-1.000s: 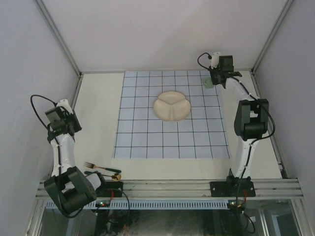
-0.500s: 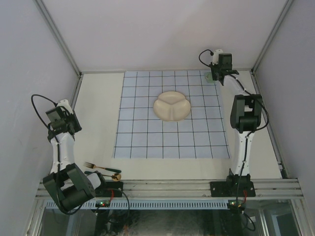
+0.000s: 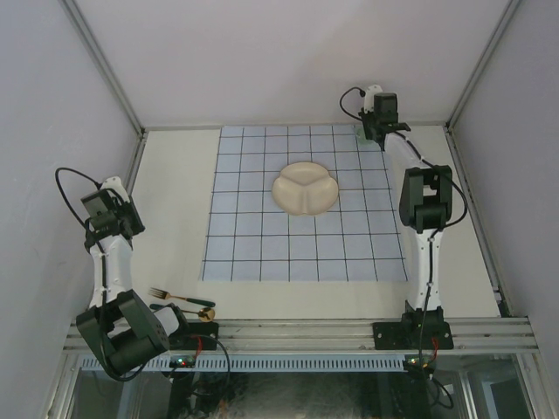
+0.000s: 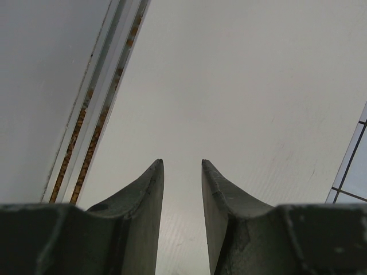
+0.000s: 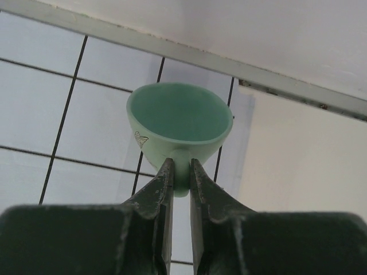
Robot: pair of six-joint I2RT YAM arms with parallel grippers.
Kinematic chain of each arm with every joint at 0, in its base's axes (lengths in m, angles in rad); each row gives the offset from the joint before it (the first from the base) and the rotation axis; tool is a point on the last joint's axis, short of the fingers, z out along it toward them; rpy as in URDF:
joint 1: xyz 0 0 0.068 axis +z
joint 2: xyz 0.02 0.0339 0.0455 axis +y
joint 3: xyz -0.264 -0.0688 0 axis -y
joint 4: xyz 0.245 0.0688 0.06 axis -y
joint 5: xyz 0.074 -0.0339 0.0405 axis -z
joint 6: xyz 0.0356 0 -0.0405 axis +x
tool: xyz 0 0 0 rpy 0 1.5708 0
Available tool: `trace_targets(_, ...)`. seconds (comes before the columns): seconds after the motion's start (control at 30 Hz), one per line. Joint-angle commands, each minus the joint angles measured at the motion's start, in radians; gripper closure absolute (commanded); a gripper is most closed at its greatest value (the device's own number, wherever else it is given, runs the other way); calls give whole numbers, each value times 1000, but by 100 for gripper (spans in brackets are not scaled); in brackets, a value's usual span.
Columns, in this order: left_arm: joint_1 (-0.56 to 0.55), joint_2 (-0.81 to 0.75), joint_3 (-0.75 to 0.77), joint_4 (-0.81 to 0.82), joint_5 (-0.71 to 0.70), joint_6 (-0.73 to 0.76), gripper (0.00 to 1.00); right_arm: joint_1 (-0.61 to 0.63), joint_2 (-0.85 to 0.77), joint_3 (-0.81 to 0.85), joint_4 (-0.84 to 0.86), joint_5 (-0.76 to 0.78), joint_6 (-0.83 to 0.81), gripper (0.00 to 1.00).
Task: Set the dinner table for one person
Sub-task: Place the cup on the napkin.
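Note:
A mint-green cup (image 5: 179, 114) hangs by its handle between the fingers of my right gripper (image 5: 180, 163), which is shut on it. The cup is over the far right corner of the pale-blue grid cloth (image 5: 34, 103). From above, that gripper (image 3: 376, 127) is at the back of the dinner table (image 3: 175, 201), with a sliver of the cup (image 3: 361, 133) showing beside it. A cream divided plate (image 3: 305, 189) lies on the cloth (image 3: 262, 244). My left gripper (image 4: 180, 163) is open and empty above bare table (image 4: 229, 86) at the left side (image 3: 122, 223).
A dark-handled fork (image 3: 175, 297) and a spoon (image 3: 188, 311) lie at the near left, by the left arm's base. A metal rail (image 4: 97, 114) runs along the table's left edge. The enclosure's walls stand close behind the right gripper.
The right arm has swung the cup leftward and farther back, toward the cloth's far right corner. The left arm has hardly moved.

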Motion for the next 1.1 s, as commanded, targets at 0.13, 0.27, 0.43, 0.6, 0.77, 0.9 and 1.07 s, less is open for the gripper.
trace_targets(0.13, 6, 1, -11, 32, 18, 10, 63, 7, -188, -243, 76, 2, -20, 100)
trace_targets(0.27, 6, -2, -11, 34, 22, 11, 63, 9, -252, -358, 83, -1, -44, 100)
trace_targets(0.43, 6, -15, -16, 33, 29, 11, 63, 15, -302, -443, 88, -2, -52, 100)
trace_targets(0.6, 5, -21, -20, 31, 32, 8, 63, 30, -315, -446, 65, -11, -42, 100)
trace_targets(0.77, 6, -32, -22, 28, 29, 16, 63, 55, -322, -454, 61, 1, -63, 96)
trace_targets(0.9, 5, -36, -28, 28, 29, 21, 63, 67, -337, -476, 76, 11, -69, 75)
trace_targets(1.07, 4, -38, -33, 30, 33, 23, 63, 67, -332, -477, 65, 16, -67, 73)
